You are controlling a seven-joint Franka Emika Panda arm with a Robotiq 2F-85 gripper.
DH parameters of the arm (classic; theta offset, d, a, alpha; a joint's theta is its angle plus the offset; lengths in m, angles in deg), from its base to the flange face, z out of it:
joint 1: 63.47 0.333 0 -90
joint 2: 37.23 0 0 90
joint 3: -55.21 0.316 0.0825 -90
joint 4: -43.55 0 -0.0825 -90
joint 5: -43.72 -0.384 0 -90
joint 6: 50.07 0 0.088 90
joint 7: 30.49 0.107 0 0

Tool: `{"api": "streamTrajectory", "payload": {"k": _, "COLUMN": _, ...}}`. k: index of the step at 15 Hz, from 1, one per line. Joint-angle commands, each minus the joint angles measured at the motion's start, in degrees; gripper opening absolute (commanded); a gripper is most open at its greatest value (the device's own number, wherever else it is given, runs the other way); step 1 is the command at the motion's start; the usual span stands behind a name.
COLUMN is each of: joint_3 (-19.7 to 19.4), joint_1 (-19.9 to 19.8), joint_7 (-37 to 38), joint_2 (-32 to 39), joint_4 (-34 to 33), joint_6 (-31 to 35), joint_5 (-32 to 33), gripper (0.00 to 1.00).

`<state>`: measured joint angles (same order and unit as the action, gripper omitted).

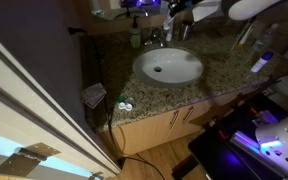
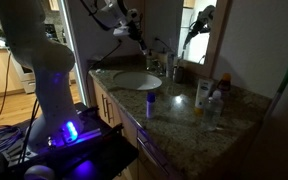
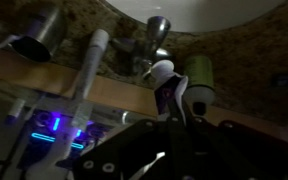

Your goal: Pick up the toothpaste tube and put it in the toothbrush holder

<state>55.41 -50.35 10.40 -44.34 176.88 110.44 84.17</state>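
A: Over the back of the sink point(image 1: 169, 66), where's the toothpaste tube point(image 3: 164, 80)?

B: Your gripper point(image 3: 173, 110) looks pinched on it. Its long axis is upright in the wrist view, and the toothbrush holder point(image 3: 39, 42) lies leftward there.

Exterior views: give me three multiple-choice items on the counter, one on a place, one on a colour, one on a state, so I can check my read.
1. Where does the green soap bottle stand?
A on the floor
B at the back of the counter, beside the faucet
C on a shelf

2. What colour is the sink basin?
A black
B white
C red

3. How are the cabinet doors below it?
A shut
B wide open
C taken off

Answers:
1. B: it stands upright behind the sink basin, next to the faucet.
2. B: the oval bowl shows white against the speckled stone.
3. A: the fronts sit flush under the counter edge.
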Motion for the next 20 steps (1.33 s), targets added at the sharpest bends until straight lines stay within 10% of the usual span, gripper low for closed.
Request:
{"api": "streamTrajectory", "payload": {"k": 1, "joint_3": -0.3, "joint_1": -0.5, "joint_7": 0.9, "joint_2": -1.1, "joint_4": 0.8, "joint_6": -0.1, "joint_5": 0.7, "gripper": 0.04}}
{"api": "streamTrajectory", "payload": {"k": 20, "joint_3": -8.1, "joint_1": -9.1, "joint_7": 33.4, "joint_2": 9.8, "joint_4": -9.3, "joint_6": -4.0, "joint_5": 5.7, "gripper": 0.01}}
